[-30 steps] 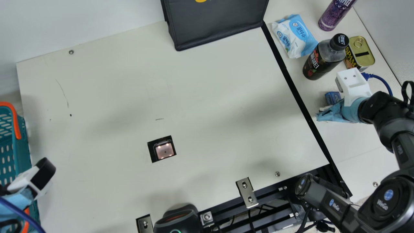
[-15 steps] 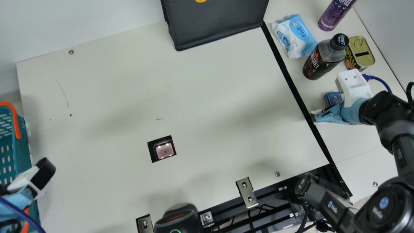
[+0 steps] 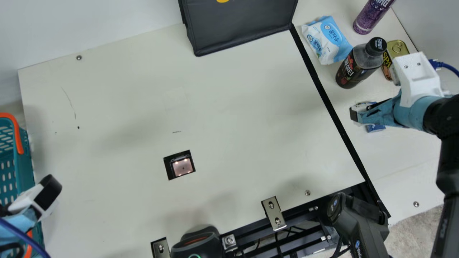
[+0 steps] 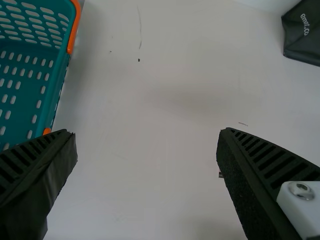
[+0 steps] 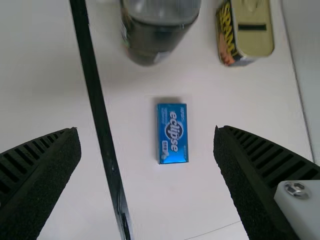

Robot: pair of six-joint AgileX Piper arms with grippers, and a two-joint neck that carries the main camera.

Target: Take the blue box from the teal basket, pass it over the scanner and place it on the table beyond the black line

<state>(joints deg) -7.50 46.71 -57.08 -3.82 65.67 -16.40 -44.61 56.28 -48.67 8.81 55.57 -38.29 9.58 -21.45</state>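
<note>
The blue box [image 5: 172,132] had "eclipse" on its face in white letters that ran along its long side, and some tiny print too small to read. The side of the meat can [image 5: 256,42] said "SPAM" in big yellow letters on black. The pack of wipes [image 3: 328,43] had Korean letters on it that looked like "물티슈". The bottle [image 3: 358,68] had Korean letters on its cap and on its dark label, but they were hard to read. The purple can [image 3: 371,18] had big pale letters that were cut off. The black bag [image 4: 305,37] had a small pale word ending in ".co".
</note>
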